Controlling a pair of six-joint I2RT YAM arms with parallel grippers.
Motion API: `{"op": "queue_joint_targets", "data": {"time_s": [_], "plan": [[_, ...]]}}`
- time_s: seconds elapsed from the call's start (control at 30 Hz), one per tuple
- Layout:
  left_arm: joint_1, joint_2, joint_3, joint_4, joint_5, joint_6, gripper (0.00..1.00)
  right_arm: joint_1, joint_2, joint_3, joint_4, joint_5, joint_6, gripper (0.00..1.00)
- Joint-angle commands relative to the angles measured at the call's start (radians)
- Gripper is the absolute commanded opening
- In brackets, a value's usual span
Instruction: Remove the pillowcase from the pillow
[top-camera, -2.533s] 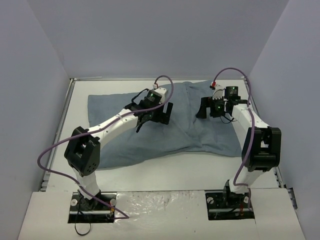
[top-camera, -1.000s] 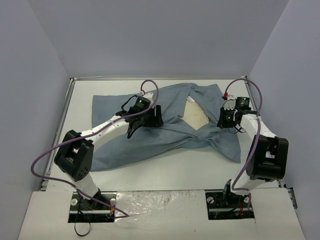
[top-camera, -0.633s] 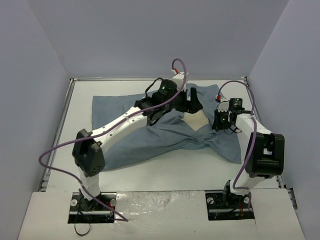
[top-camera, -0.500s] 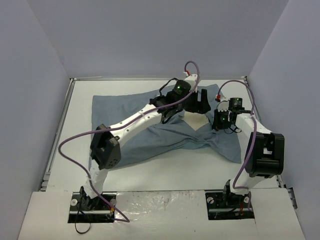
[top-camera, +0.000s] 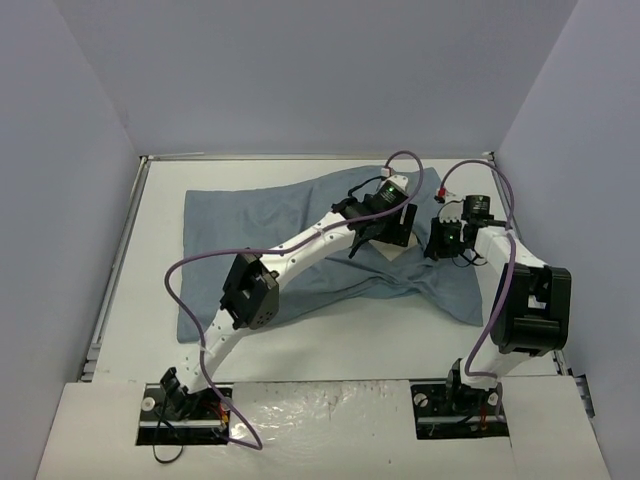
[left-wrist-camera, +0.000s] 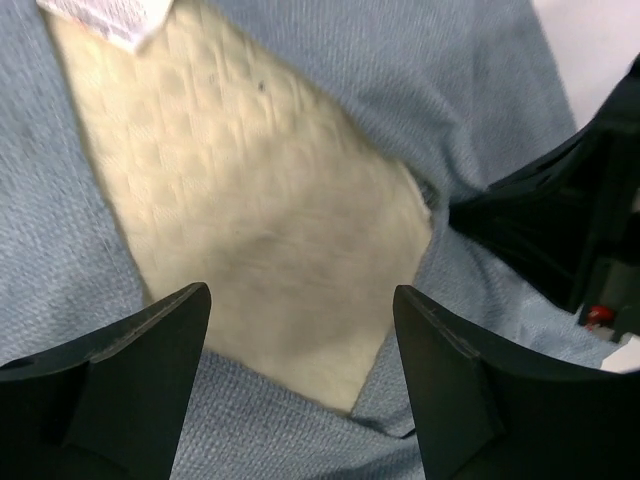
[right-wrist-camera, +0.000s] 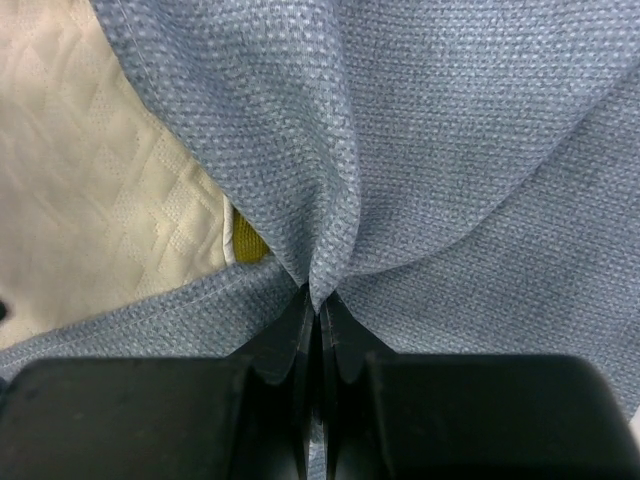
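The wrinkled blue-grey pillowcase (top-camera: 250, 235) lies spread over the white table. Its opening is parted at the right, baring a cream quilted patch of the pillow (left-wrist-camera: 250, 200); the rest of the pillow is hidden inside. My left gripper (top-camera: 392, 228) hangs open just above that patch, and nothing sits between its fingers (left-wrist-camera: 160, 340). A white tag (left-wrist-camera: 110, 15) shows at the patch's far corner. My right gripper (right-wrist-camera: 320, 300) is shut on a pinched fold of the pillowcase (right-wrist-camera: 400, 150), beside the pillow's yellow edge (right-wrist-camera: 245, 235).
The right gripper's black body (left-wrist-camera: 560, 230) sits close to the right of my left fingers. Bare white table (top-camera: 330, 340) runs along the near side. Grey walls enclose the left, back and right.
The left arm swung right from the pillowcase's middle to above the bared pillow patch, and its open jaws narrowed a little. The right gripper moved a little right and down and closed on the fold.
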Motion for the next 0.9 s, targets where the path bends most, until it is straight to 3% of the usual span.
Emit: {"op": "queue_joint_targets", "data": {"time_s": [0.0, 0.23, 0.43, 0.5, 0.63, 0.87], "plan": [[-0.005, 0.043, 0.107, -0.098, -0.076, 0.041, 0.73, -0.007, -0.012, 0.011, -0.017, -0.039, -0.006, 0.00], [-0.002, 0.128, 0.144, -0.087, -0.060, 0.027, 0.66, -0.007, -0.007, 0.011, -0.019, -0.054, -0.009, 0.00], [0.039, 0.119, 0.135, -0.077, -0.027, 0.045, 0.41, -0.002, -0.005, 0.011, -0.022, -0.079, -0.024, 0.00], [0.073, 0.090, 0.107, -0.061, 0.002, 0.042, 0.28, -0.002, -0.009, 0.013, -0.026, -0.096, -0.035, 0.00], [0.123, -0.014, -0.043, 0.075, 0.102, 0.007, 0.04, -0.002, -0.015, 0.014, -0.034, -0.117, -0.058, 0.00], [0.199, -0.362, -0.373, 0.349, 0.242, -0.072, 0.02, -0.005, -0.053, 0.013, -0.039, -0.148, -0.121, 0.00]]}}
